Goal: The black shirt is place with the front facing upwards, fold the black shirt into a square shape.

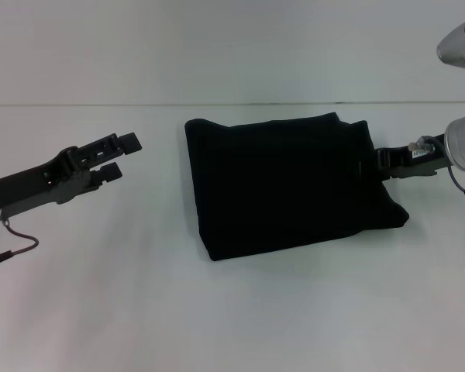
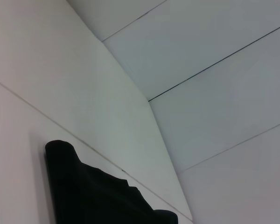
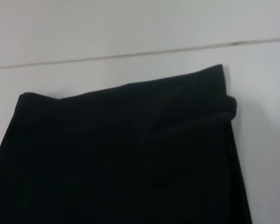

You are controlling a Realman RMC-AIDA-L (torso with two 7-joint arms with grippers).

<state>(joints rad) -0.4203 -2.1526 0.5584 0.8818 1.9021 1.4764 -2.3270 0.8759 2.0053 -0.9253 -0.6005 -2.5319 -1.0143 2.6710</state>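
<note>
The black shirt [image 1: 287,182] lies folded into a rough rectangle in the middle of the white table, with no lettering showing. My left gripper [image 1: 122,156] hovers open to the left of it, about a hand's width from the shirt's left edge, holding nothing. My right gripper [image 1: 377,163] is at the shirt's right edge, its dark tips merging with the cloth. In the left wrist view a corner of the shirt [image 2: 93,196] shows far off. The right wrist view is mostly filled by the shirt [image 3: 121,158], seen from close by.
The white table [image 1: 217,310] stretches around the shirt on all sides. Its far edge meets a pale wall [image 1: 217,46]. A cable [image 1: 15,249] hangs from the left arm.
</note>
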